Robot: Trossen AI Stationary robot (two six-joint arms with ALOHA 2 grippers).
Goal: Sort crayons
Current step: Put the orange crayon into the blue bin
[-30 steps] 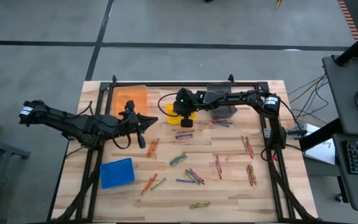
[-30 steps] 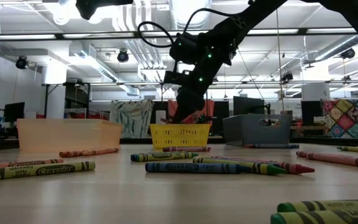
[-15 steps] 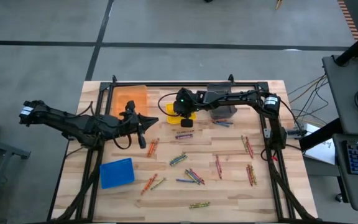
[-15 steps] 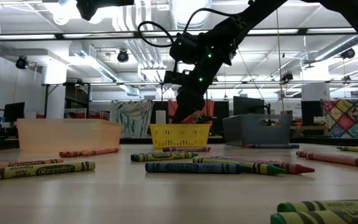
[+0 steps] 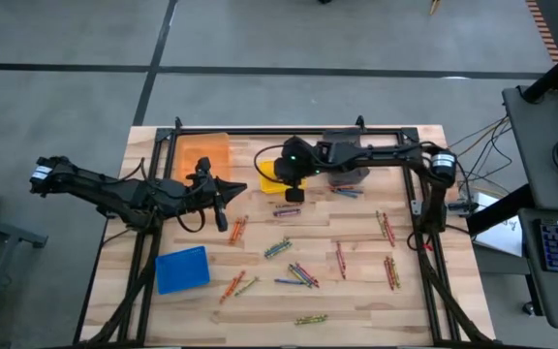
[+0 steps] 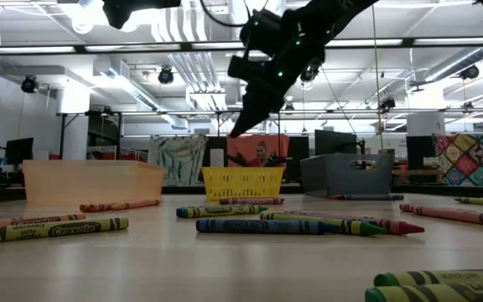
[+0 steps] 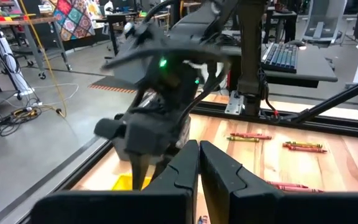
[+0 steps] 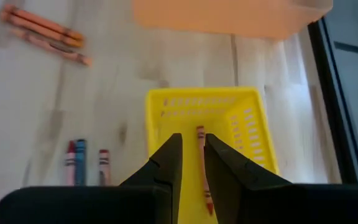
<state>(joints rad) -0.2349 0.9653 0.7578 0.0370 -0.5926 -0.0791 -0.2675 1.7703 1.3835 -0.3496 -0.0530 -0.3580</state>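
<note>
The left gripper (image 5: 220, 219) hangs over the table (image 5: 356, 291) with its two fingers (image 7: 185, 165) pressed flat together and nothing between them. Off its outer side sits the blue bin (image 5: 182, 269); on its far side stands the orange bin (image 5: 204, 153). Just beside its tip lies a small pair of orange-red crayons (image 5: 237, 229).

Further along, the right gripper (image 5: 293, 194) hovers above the near edge of the yellow bin (image 8: 241, 112). Its fingers (image 8: 166, 162) stand slightly spread, with a narrow gap, and they clasp nothing. Straight below that gap a single reddish crayon (image 8: 202, 169) lies inside the yellow bin, clear of both fingers. Just outside the bin, to one side of the gripper, three short crayons (image 8: 82, 163) lie side by side on the wood. Behind the gripper's arm stands the grey bin (image 5: 345, 173).

The remaining crayons (image 5: 303, 275) are scattered across the open table on the near side of the right gripper, with more red ones (image 5: 387, 229) out by the right arm's frame.
</note>
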